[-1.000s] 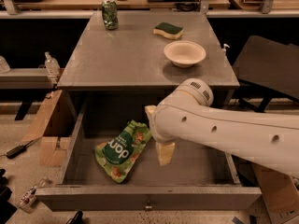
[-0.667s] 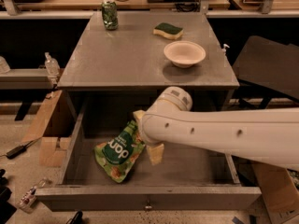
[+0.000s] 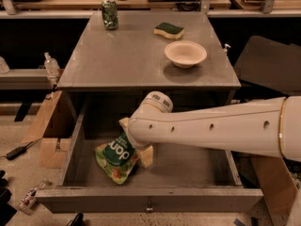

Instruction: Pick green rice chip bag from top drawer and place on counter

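Note:
The green rice chip bag lies in the open top drawer, left of its middle, with the dark label facing up. My gripper is down inside the drawer over the bag's upper right end. Its two tan fingers stand apart, one on each side of that end of the bag. The white arm reaches in from the right and hides the top of the bag. The grey counter lies above and behind the drawer.
On the counter stand a green soda can at the back left, a green-and-yellow sponge and a white bowl at the right. Cardboard boxes sit left of the cabinet, and a dark chair stands to its right.
My arm has swung left and lower into the drawer, bringing the fingers from beside the bag to either side of its upper end. The bag has not moved.

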